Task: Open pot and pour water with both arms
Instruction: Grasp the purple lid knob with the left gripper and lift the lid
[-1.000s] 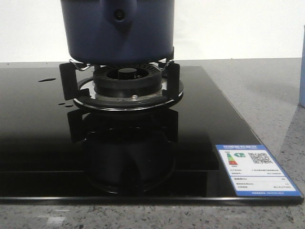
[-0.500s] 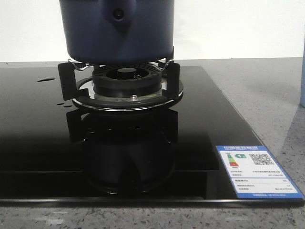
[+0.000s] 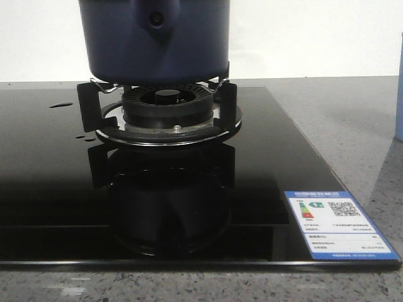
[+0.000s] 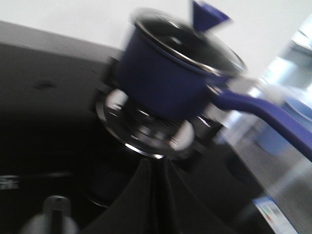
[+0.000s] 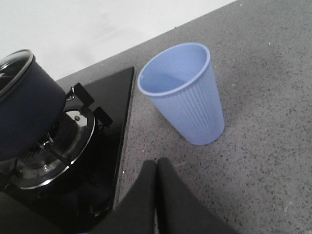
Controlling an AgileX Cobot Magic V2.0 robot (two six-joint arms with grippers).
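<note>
The dark navy-blue pot (image 3: 156, 39) stands on the gas burner (image 3: 169, 110) of the black glass hob; its handle mount with the round hole faces the front camera. The blurred left wrist view shows the pot (image 4: 165, 80) with a glass lid (image 4: 190, 36) and a long blue handle (image 4: 263, 114). My left gripper (image 4: 157, 165) is shut and empty, in front of the burner and apart from the pot. My right gripper (image 5: 156, 165) is shut and empty over the grey counter, near the pale-blue ribbed cup (image 5: 187, 95). The pot (image 5: 24, 107) also shows in the right wrist view.
The black hob (image 3: 50, 163) carries an energy label sticker (image 3: 340, 225) at its front right corner and a few water drops (image 3: 62, 105) at the back left. The pale-blue cup's edge (image 3: 399, 94) shows at the far right on the speckled grey counter (image 3: 359, 126).
Nothing on the hob has moved; the front view shifts very slightly. No gripper shows in the earlier frames.
</note>
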